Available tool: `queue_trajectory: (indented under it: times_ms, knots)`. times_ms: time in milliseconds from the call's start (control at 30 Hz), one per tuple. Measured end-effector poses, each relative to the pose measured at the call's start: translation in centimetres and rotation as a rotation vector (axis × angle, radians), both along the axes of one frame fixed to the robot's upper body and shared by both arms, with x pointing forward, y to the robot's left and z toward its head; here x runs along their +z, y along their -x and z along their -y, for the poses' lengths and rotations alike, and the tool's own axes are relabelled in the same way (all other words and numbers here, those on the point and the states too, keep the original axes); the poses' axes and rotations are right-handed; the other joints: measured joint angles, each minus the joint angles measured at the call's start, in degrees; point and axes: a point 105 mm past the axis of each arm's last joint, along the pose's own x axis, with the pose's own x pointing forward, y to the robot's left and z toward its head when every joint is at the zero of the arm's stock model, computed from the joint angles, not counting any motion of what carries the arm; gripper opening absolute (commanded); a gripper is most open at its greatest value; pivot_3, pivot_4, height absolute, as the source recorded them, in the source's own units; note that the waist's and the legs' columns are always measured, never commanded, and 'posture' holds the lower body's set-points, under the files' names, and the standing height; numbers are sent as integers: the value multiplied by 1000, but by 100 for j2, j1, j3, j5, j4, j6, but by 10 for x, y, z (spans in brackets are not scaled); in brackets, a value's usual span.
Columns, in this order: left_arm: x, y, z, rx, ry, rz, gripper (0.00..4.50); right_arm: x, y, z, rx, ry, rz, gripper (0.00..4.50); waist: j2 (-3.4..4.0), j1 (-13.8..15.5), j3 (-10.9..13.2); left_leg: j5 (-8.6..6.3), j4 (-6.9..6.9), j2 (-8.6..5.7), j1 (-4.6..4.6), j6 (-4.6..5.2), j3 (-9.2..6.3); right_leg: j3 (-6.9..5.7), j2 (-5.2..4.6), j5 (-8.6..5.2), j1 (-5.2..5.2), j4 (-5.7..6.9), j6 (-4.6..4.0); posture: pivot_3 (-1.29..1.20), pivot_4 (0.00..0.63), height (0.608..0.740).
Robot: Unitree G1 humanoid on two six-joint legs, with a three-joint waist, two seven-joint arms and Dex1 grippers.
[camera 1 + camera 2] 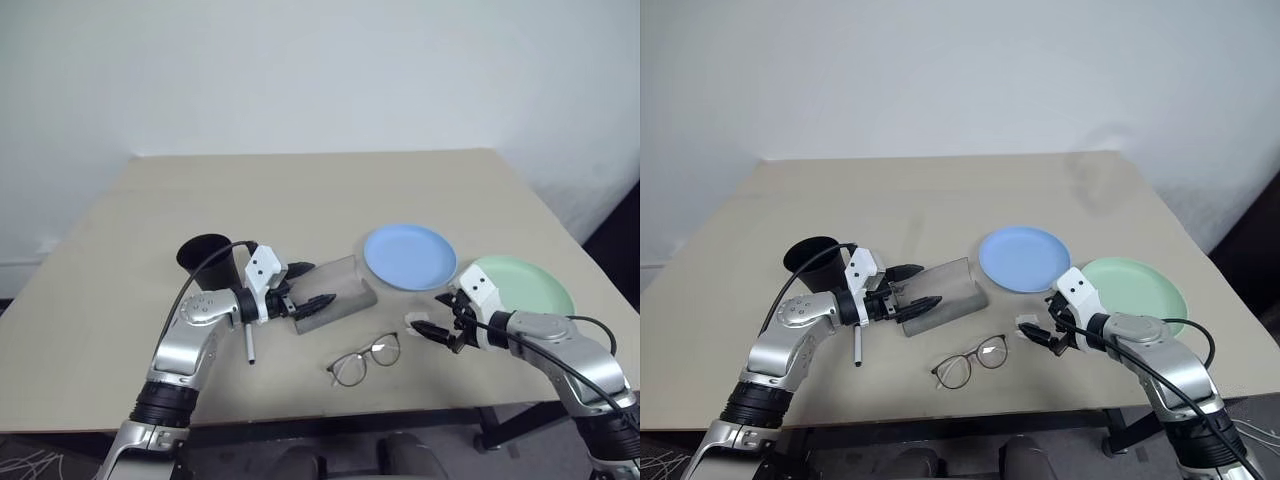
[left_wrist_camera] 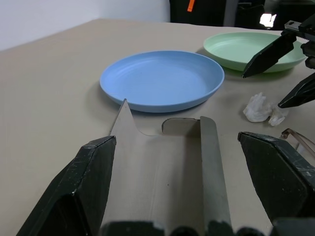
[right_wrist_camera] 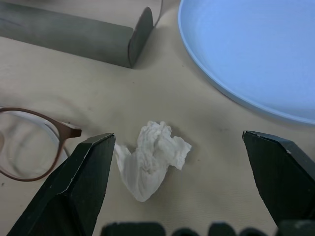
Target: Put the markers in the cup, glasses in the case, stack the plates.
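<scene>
Two black-fingered grippers stand spread and empty — the left gripper [image 1: 312, 299] at the open grey oblong glasses case [image 1: 335, 293], the right gripper [image 1: 434, 332] over a crumpled white paper wad [image 3: 150, 158]. Beside that case lie the thin wire-frame glasses [image 1: 364, 360] — just in front — and the round light blue plate [image 1: 409, 256], behind.

Head pair: high above the near edge of the bench [image 1: 300, 190], looking forward and down; both eyes take in the whole top, the right eye's picture shifted slightly sideways.
Left wrist: low and close over the open case [image 2: 167, 172], facing toward 2 o'clock across the blue plate [image 2: 162, 78] to the green plate [image 2: 246, 46].
Right wrist: very close above the bench, tilted down toward 10 o'clock at the paper wad [image 3: 150, 157].
Shared by wrists: blue plate, paper wad, case, a lens of the glasses [image 3: 24, 142].
Cross-view: the left wrist view catches the right tool [image 2: 285, 73] beside the wad.
</scene>
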Motion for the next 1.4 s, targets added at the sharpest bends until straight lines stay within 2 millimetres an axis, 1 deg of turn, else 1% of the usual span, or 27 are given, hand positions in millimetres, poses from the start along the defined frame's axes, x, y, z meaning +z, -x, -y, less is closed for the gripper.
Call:
queue_trajectory:
  times_ms: [100,233,300,333,400,500,600,700,833,867,967,1033,1100,1167,1300,1333,1400]
  knots:
    - [2,1,2,-7,0,7,4219,10,0,3,2,-16,35,4485,0,-1,0,-3,-3,0,0,-1,0,0,0,0,-2,0,1,0,0,740]
    - [1,2,3,-13,-1,1,4219,25,-8,26,-76,10,95,4485,0,0,0,-4,-1,0,1,-1,2,0,0,0,-1,-1,0,0,0,740]
    - [1,2,4,-15,-1,1,4219,28,-13,37,-117,40,107,4485,-2,-1,0,-4,-1,0,2,-1,3,-1,0,-1,0,0,0,0,0,740]
    - [1,2,4,-17,-1,0,4219,26,-15,42,-140,58,106,4485,-2,-2,0,-3,-1,0,3,-1,3,-1,1,-1,0,0,-1,0,0,740]
    - [1,2,5,-19,3,0,4219,16,-17,49,-176,100,85,4485,-2,-7,0,-3,-2,1,4,-1,7,-1,2,-1,0,1,-1,0,0,740]
    - [1,2,6,-20,6,1,4219,-3,-17,55,-206,164,38,4485,-2,-6,0,-3,-1,1,3,-1,7,0,2,-1,-1,1,-1,0,0,740]
    - [2,2,6,-20,7,1,4219,-14,-18,56,-225,194,15,4485,-2,-4,0,-3,-2,-1,2,0,6,0,1,0,-1,0,0,0,0,740]
    - [2,2,6,-18,6,1,4245,-18,-22,57,-247,207,14,3936,-1,-5,0,-3,-1,-1,1,0,6,1,1,0,-1,0,0,0,0,740]
    - [2,2,6,-16,6,2,4245,-20,-25,63,-271,240,19,2566,-1,-4,0,-3,-2,-1,2,0,4,1,2,0,-1,0,0,0,0,740]
    - [2,2,6,-15,6,2,4245,-20,-25,63,-271,241,18,2304,-1,-3,0,-3,-2,-1,2,0,4,0,1,0,-1,1,0,0,0,740]
    - [2,2,6,-13,6,2,4245,-20,-26,62,-270,240,22,1299,-1,-4,0,-4,-2,-2,1,0,4,0,1,0,-1,0,0,0,0,740]
    - [2,2,6,-12,7,2,4245,-19,-26,63,-274,242,25,496,-2,-4,0,-4,-1,-2,2,0,4,1,1,0,0,0,0,0,0,740]
    - [2,2,6,-13,7,2,4245,-17,-27,64,-277,241,34,6,-3,-12,-1,-4,-2,1,4,0,8,1,2,0,0,0,0,0,0,740]
    - [2,2,7,-15,10,2,4245,-10,-29,65,-285,236,61,6,-9,-39,-4,-3,2,4,9,0,11,2,3,0,4,1,0,0,0,740]
    - [2,2,9,-19,15,1,4245,-9,-30,65,-291,247,67,6,-7,-36,-3,-3,12,4,7,0,10,1,3,-1,5,3,-2,0,0,740]
    - [2,2,9,-19,15,1,4245,-6,-32,66,-289,250,72,6,-6,-38,-2,-3,13,4,7,0,12,2,3,-1,5,3,-2,0,0,740]
    - [2,2,9,-21,16,1,4245,6,-38,70,-292,272,100,6,-1,-37,0,-3,14,2,6,0,14,7,1,-1,3,2,-1,0,0,740]
